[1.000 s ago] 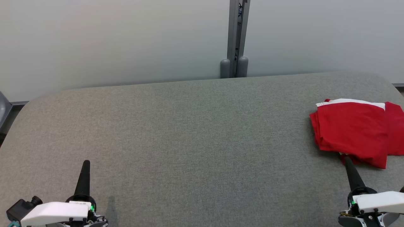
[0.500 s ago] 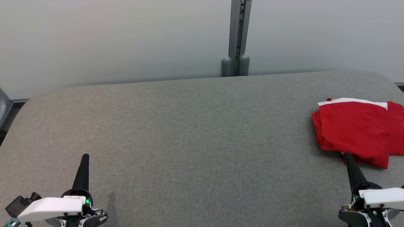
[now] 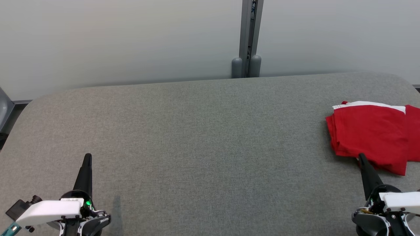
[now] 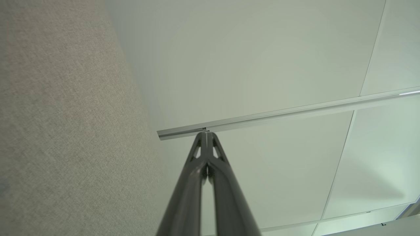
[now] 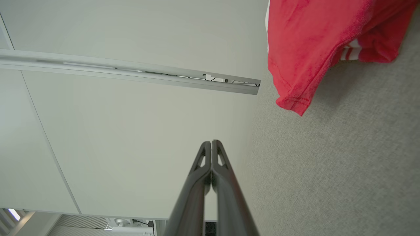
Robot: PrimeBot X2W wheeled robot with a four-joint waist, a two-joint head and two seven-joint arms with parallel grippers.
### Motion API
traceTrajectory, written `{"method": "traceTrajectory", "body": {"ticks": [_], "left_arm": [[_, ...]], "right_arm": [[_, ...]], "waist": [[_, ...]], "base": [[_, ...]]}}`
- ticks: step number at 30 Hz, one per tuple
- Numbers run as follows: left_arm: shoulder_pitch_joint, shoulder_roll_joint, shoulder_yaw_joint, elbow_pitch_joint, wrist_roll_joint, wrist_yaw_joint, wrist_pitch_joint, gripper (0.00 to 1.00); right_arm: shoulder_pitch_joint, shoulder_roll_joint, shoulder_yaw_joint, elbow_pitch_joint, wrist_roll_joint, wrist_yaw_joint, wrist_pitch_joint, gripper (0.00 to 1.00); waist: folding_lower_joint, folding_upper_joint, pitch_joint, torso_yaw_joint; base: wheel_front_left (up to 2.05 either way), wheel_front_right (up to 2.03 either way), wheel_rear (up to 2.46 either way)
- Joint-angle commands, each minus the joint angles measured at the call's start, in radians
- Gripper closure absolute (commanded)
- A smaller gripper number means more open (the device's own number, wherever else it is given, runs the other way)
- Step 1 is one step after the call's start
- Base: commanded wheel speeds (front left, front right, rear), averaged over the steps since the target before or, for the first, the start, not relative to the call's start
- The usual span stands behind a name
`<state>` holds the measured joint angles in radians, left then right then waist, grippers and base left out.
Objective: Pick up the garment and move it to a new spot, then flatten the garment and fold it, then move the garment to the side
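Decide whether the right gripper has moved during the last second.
Yes. The right gripper has crept forward: its tip now overlaps the near hem of the folded red garment, which lies still.

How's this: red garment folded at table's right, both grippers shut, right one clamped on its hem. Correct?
No. The right gripper is shut on nothing: the right wrist view shows its fingers pressed together, clear of the red garment. Rest holds.
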<state>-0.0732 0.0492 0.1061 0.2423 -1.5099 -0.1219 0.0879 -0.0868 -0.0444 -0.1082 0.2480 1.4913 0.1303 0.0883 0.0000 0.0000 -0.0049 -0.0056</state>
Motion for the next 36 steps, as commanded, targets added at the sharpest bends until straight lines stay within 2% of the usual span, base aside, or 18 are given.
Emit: {"method": "traceTrajectory", "body": {"ticks": [1,13,36], "left_arm": [[-0.028,0.003,0.005,0.000,-0.025,-0.006,0.007,1.00],[-0.046,0.002,0.011,0.004,-0.105,-0.011,0.029,1.00],[-0.042,0.002,0.011,0.004,-0.103,-0.011,0.030,1.00]], "right_arm": [[-0.014,-0.009,-0.003,-0.004,0.026,0.001,0.008,1.00],[-0.028,-0.010,-0.008,-0.004,0.127,0.001,0.029,1.00],[-0.027,-0.010,-0.007,-0.004,0.123,0.001,0.030,1.00]], "waist": [[0.0000,0.0000,0.001,0.001],[0.0000,0.0000,0.008,0.005],[0.0000,0.0000,0.008,0.006]], "base": [[0.00,0.00,0.00],[0.00,0.00,0.00],[0.00,0.00,0.00]]}}
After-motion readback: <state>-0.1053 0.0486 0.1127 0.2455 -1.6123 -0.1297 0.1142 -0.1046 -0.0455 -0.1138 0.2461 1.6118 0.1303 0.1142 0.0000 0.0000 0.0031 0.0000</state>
